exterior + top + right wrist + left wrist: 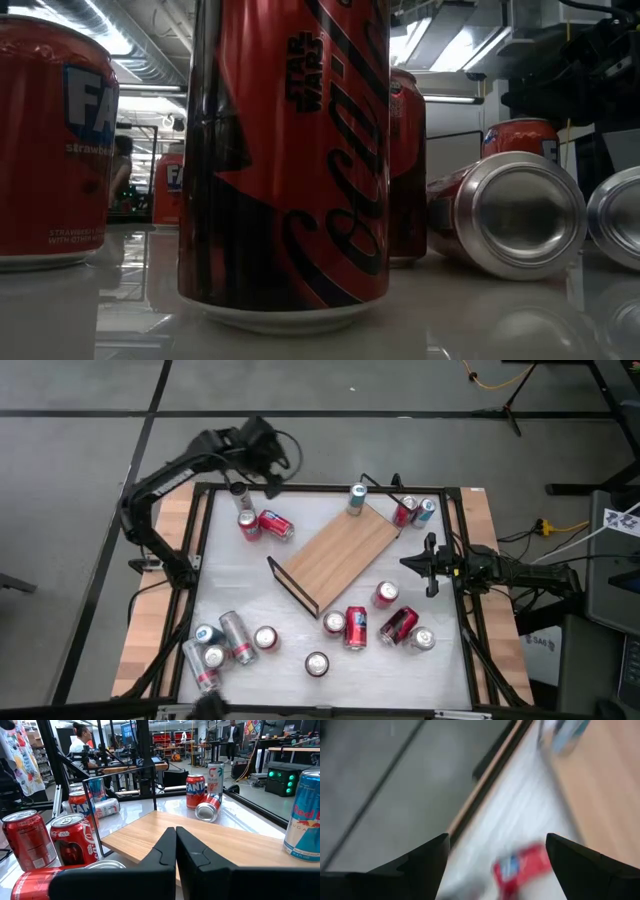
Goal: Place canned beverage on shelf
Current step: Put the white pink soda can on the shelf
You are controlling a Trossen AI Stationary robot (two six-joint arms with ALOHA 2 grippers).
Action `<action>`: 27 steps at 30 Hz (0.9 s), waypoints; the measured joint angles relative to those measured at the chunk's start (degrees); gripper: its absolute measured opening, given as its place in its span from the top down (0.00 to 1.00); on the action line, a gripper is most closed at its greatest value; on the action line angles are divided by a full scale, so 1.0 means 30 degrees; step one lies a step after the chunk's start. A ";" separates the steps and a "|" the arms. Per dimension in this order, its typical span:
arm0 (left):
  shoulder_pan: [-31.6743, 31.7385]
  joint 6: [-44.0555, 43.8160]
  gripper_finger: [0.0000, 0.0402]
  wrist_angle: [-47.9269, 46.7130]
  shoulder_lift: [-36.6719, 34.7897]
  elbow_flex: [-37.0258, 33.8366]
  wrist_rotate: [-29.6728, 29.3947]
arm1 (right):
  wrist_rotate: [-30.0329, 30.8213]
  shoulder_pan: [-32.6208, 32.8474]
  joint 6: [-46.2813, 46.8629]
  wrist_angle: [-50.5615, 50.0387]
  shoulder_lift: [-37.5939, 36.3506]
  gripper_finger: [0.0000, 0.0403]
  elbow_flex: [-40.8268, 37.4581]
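Left pincer (272, 478) hung apart and empty above the table's (250, 575) far-left corner — right pincer (408, 563) together beside the shelf (338, 550)

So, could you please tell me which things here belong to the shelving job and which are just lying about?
Job:
- light-wood shelf board with black wire rails
- blue-and-silver can standing on it
- scattered red and silver cans
- open left gripper

Lying about:
- yellow floor cable

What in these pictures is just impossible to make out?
- Low view: one Star Wars can fills the middle of the frame, and the shelf can't be made out.
- Left wrist view: motion blur; the red can between the open left gripper fingers has no readable label.
- High view: can labels are too small to read.
- Right wrist view: the shut right gripper covers part of the shelf.
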 joint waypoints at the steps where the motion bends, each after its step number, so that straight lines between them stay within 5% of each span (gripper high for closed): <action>1: 0.0355 -0.0281 0.20 -0.0850 -0.0191 0.0000 -0.0017 | 0.0000 0.0000 -0.0005 0.0000 0.0000 1.00 0.0000; 10: 0.2953 -0.1173 0.20 -0.2968 -0.0611 -0.0530 -0.0166 | 0.0000 0.0004 -0.0003 0.0000 0.0000 1.00 0.0000; 27: 0.4461 -0.1214 0.20 -0.0400 -0.0585 -0.7421 -0.1120 | 0.0000 0.0000 -0.0005 0.0000 0.0000 1.00 -0.0002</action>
